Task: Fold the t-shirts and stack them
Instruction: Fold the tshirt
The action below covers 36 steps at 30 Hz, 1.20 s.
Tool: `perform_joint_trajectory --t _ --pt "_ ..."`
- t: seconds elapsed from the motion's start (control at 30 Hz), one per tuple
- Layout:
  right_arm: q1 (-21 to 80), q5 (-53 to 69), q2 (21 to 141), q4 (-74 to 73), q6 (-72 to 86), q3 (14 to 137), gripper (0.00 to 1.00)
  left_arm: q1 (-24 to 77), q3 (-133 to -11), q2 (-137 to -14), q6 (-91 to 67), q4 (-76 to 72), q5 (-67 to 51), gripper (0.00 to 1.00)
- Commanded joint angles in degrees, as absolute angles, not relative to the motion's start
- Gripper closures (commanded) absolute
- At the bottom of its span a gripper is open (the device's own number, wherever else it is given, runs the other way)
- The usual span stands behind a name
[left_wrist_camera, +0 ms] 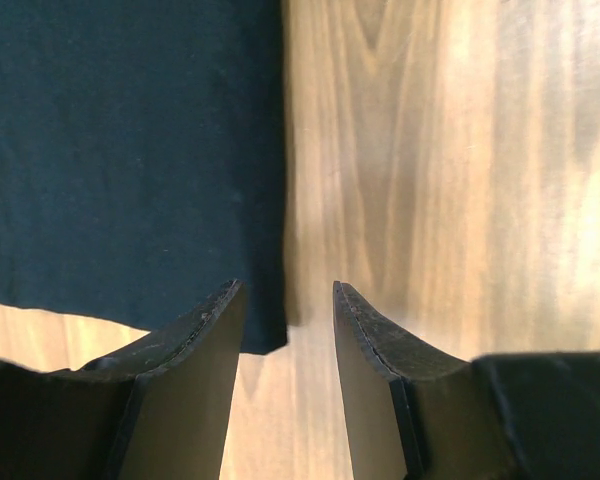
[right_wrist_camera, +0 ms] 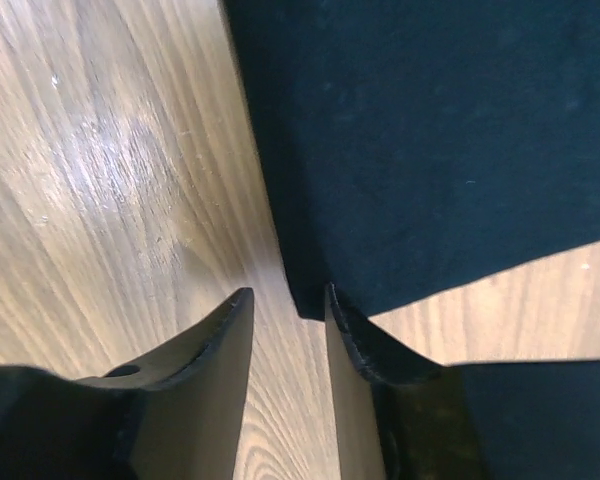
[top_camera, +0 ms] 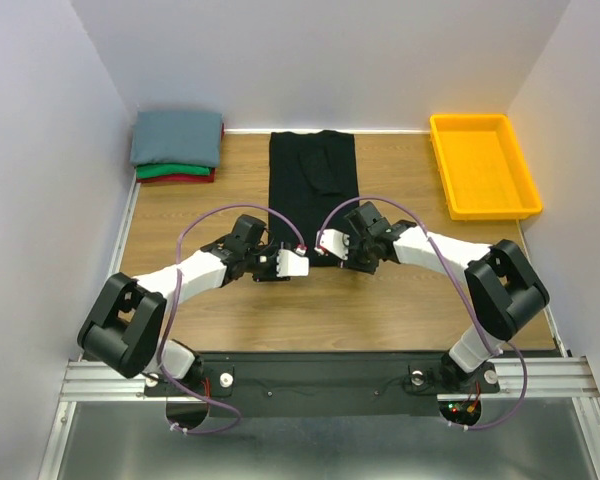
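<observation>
The black t-shirt (top_camera: pixel 313 185) lies as a long narrow strip down the middle of the table. My left gripper (top_camera: pixel 302 261) and right gripper (top_camera: pixel 324 247) both sit low at its near edge. In the left wrist view the left gripper (left_wrist_camera: pixel 285 287) is open, and a near corner of the black cloth (left_wrist_camera: pixel 120 150) lies between the fingers, by the left one. In the right wrist view the right gripper (right_wrist_camera: pixel 285 292) is open, with the other near corner of the cloth (right_wrist_camera: pixel 430 140) against its right finger. Neither grips anything. A folded stack sits back left: grey-blue (top_camera: pixel 177 136) on green (top_camera: pixel 166 171) on red (top_camera: pixel 196 179).
A yellow plastic bin (top_camera: pixel 483 165) stands at the back right. White walls close in the left, back and right sides. Bare wooden tabletop (top_camera: pixel 400 310) lies on both sides of the black strip and in front of it.
</observation>
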State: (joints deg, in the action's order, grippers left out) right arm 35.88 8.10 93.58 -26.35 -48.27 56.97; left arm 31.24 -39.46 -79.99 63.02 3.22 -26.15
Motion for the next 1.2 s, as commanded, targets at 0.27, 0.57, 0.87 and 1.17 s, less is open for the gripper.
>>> perform_joint_trajectory --t 0.27,0.57,0.87,1.17 --pt "36.04 5.98 95.62 -20.22 -48.69 52.56 0.79 31.73 -40.51 -86.13 68.03 0.88 -22.51 0.60" --pt "36.04 6.50 90.80 -22.84 -45.27 53.78 0.99 31.73 -42.62 -81.75 66.27 6.58 -24.51 1.00" --pt "36.04 11.07 82.71 -39.19 -43.60 61.08 0.99 31.82 -50.88 -74.45 61.79 20.38 -30.23 1.00" --pt "36.21 18.18 71.56 -51.67 -41.84 61.53 0.99 38.58 -46.95 -63.29 61.09 29.00 -31.29 1.00"
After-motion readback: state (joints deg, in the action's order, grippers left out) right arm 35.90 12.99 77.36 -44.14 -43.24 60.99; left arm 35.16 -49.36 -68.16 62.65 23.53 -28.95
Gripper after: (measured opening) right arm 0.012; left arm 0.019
